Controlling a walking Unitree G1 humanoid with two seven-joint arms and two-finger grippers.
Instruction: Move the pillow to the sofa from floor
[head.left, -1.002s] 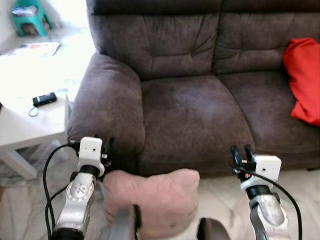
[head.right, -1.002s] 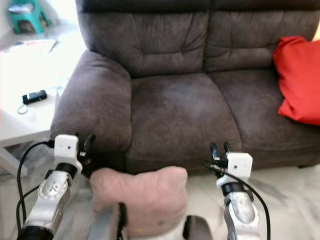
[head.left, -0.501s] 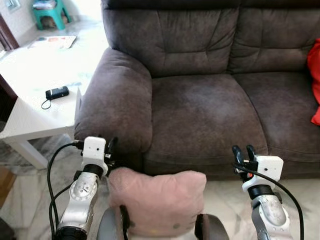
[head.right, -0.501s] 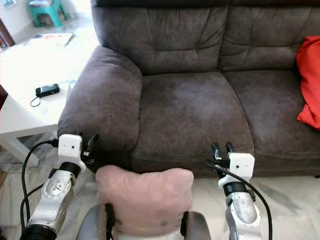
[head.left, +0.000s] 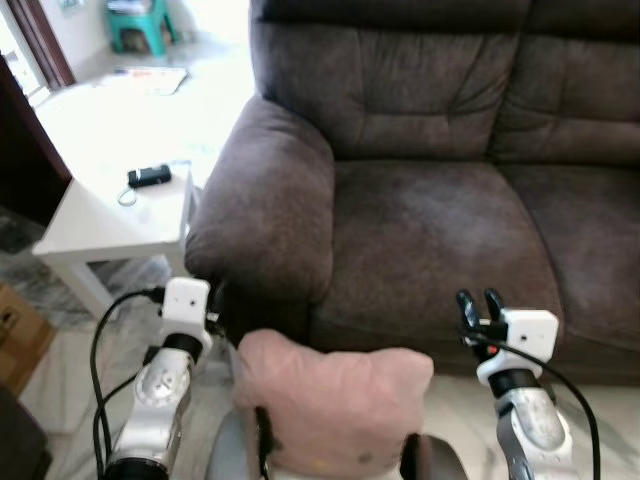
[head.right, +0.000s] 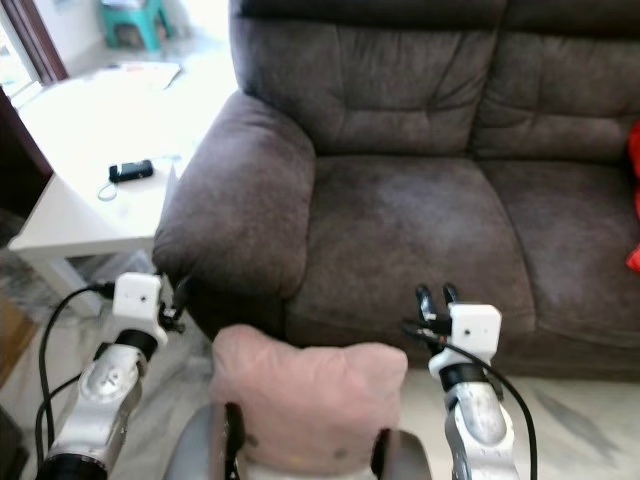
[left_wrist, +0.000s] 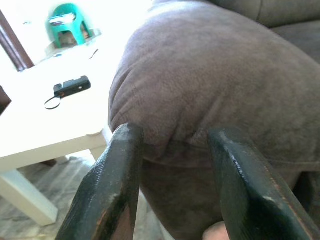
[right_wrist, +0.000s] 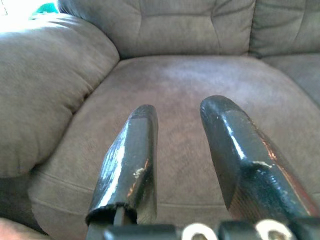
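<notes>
Left eye view, nearest first: pink pillow (head.left: 335, 400) at 6 o'clock, propped between the two silver arms and just in front of the sofa's front edge, not yet on the seat. Left pincer (head.left: 215, 300) at 8 o'clock, raised beside the pillow's upper corner and close under the sofa armrest (head.left: 265, 215); fingers spread, as seen in the left wrist view, with nothing between them and the armrest beyond. Right pincer (head.left: 478, 305) at 4 o'clock, upright, apart from the pillow's other side, just before the seat's front edge; fingers parted and empty, pointing toward the seat cushion (right_wrist: 200, 95) in the right wrist view.

Farther on, brown sofa (head.left: 440, 180) from centre out to 3 o'clock, its left seat bare. White surface (head.left: 110, 215) at 9 o'clock, just beside the armrest, carrying a small black device (head.left: 148, 176) with a loop of cord. Dark wooden furniture edge (head.left: 25, 150) at 10 o'clock. Farthest, at 11 o'clock, a teal stool (head.left: 138, 20) on bright floor, flat paper (head.left: 145, 78) lying near it.
</notes>
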